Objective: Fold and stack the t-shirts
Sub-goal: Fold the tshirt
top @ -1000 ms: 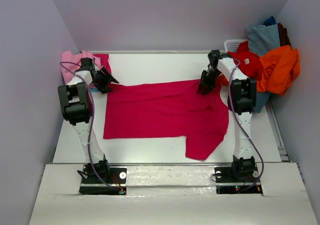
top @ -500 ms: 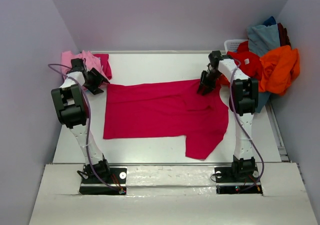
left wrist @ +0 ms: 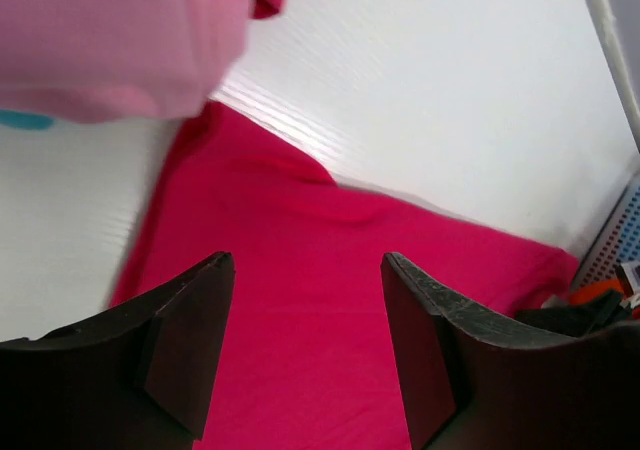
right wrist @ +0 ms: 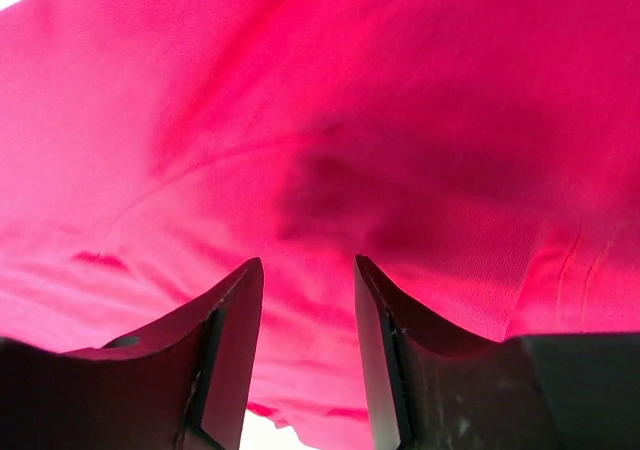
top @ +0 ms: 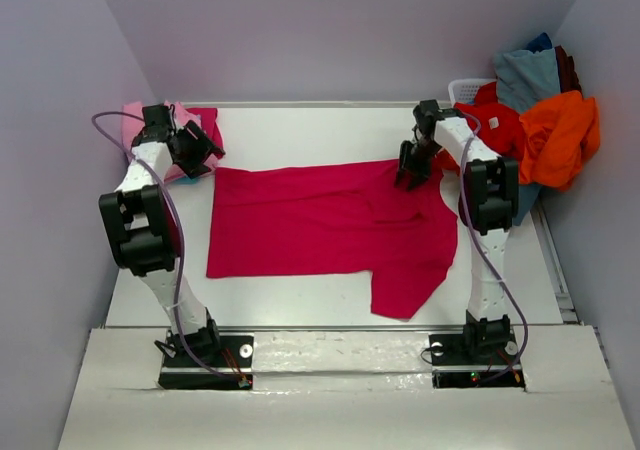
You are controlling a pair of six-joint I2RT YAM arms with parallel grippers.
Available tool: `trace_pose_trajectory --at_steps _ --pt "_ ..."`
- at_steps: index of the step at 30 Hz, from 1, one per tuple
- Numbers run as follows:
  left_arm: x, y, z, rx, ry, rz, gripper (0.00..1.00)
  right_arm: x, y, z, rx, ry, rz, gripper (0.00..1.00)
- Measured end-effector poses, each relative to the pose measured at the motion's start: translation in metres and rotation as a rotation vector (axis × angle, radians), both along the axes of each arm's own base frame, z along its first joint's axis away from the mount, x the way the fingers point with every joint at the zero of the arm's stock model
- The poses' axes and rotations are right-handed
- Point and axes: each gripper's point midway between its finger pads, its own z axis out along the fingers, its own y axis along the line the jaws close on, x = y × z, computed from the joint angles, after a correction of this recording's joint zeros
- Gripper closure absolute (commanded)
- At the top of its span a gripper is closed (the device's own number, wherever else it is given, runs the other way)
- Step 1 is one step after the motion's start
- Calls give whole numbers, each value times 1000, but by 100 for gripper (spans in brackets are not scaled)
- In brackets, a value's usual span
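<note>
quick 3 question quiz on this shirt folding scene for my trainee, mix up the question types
1. True or false: the left gripper is clamped on the crimson t-shirt.
2. Where does the basket piled with unfolded shirts sit? A) far right of the table B) far left C) between the arm bases
3. Fill in: the top t-shirt of the far-left stack is light ____.
Key: 1 false, it hangs open and empty above the shirt; 2 A; 3 pink.
</note>
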Motion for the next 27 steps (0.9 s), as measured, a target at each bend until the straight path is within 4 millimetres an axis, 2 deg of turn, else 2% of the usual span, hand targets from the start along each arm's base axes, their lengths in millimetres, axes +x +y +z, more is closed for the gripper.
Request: trace_pose_trajectory --at_steps 3,6,7,10,13,16,17,21,27 --pt "-9 -22 31 25 -68 -48 28 -9 4 13 -11 -15 17 50" --pt "-25 -41 47 31 -99 -90 28 -22 10 30 -11 -42 39 49" --pt "-33 -48 49 32 -102 -105 28 -33 12 39 -9 -49 47 49" --pt "-59 -61 41 29 -78 -137 28 -60 13 55 -4 -65 58 49" --pt "-92 -70 19 7 -18 -154 28 -96 8 61 0 -50 56 49" --pt "-128 -77 -5 -17 58 -160 27 -127 4 55 9 -24 44 49" --pt "-140 -78 -12 -23 80 -161 27 -148 1 52 11 9 38 49" --pt "-160 -81 -21 -31 114 -164 27 -198 -2 38 27 89 27 50" --pt "-173 -89 -31 -79 136 -182 27 -238 1 21 49 156 27 50"
